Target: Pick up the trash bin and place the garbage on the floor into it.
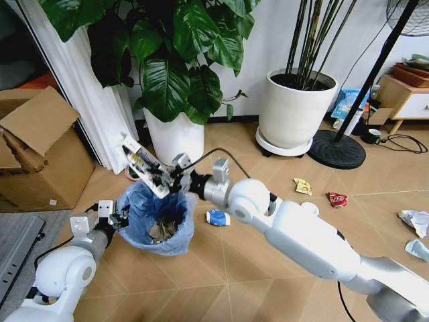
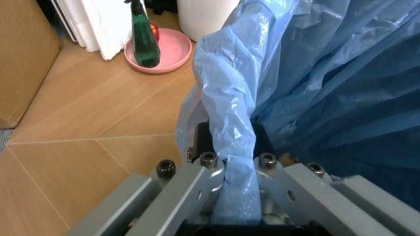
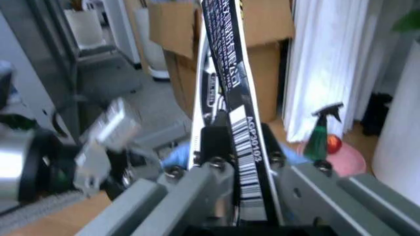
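Note:
The trash bin [image 1: 158, 220], lined with a crinkled light-blue bag [image 2: 315, 83], is held at its rim by my left gripper [image 1: 121, 217], whose fingers are shut on a fold of the bag [image 2: 233, 162]. Brown crumpled paper lies inside the bin. My right gripper [image 1: 167, 180] hovers over the bin's far rim, shut on a flat white packet [image 1: 139, 163] with black print and a barcode [image 3: 237, 132]. On the floor [image 1: 268, 282] lie a blue-white wrapper [image 1: 216, 217], a yellow wrapper [image 1: 302, 186], a red wrapper [image 1: 337, 199] and white tissues [image 1: 415, 221].
Two big white plant pots [image 1: 175, 137] [image 1: 297, 111] stand behind the bin. A cardboard box [image 1: 40, 157] and a white curtain [image 1: 94, 121] are at the left. A pink dish with a green spray bottle [image 2: 145, 42] sits near the curtain. A fan base [image 1: 337, 149] stands at right.

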Available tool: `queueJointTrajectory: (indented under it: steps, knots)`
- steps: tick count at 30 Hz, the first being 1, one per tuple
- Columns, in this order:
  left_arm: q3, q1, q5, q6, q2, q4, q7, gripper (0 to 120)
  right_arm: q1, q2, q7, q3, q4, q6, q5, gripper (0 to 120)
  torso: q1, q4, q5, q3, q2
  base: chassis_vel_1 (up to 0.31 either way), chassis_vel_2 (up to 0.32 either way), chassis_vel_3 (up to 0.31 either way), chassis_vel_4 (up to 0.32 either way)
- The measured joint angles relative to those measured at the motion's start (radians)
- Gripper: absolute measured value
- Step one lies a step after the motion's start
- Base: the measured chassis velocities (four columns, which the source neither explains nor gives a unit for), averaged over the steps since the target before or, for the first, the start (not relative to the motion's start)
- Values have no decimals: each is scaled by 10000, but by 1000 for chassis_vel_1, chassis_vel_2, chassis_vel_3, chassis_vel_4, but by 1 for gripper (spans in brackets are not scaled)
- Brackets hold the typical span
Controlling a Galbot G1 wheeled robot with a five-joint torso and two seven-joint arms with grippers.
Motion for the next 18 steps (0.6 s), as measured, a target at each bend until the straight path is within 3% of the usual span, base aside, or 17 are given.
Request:
queueJointTrajectory:
  steps: [5, 14, 16, 18]
  knots:
    - [6, -55, -6, 1, 11, 23, 0, 0, -111, -56, 87, -156, -105, 36, -257, 19, 0, 0, 0, 0, 0, 0, 0, 0, 0]
    - [15, -81, -7, -6, 10, 28, 1, 0, -142, 166, 228, -217, -317, 142, -465, 55, 0, 1, 0, 0, 0, 0, 0, 0, 0]
    - [5, -78, -7, -7, 12, 28, 1, 0, -135, 187, 286, -154, -302, 142, -444, 58, 0, 1, 0, 0, 0, 0, 0, 0, 0]
    - [-26, -71, -6, -13, 16, 28, 1, 0, -100, 208, 470, 116, -184, 134, -324, 70, 0, 2, 1, 0, 0, 0, 0, 0, 0]
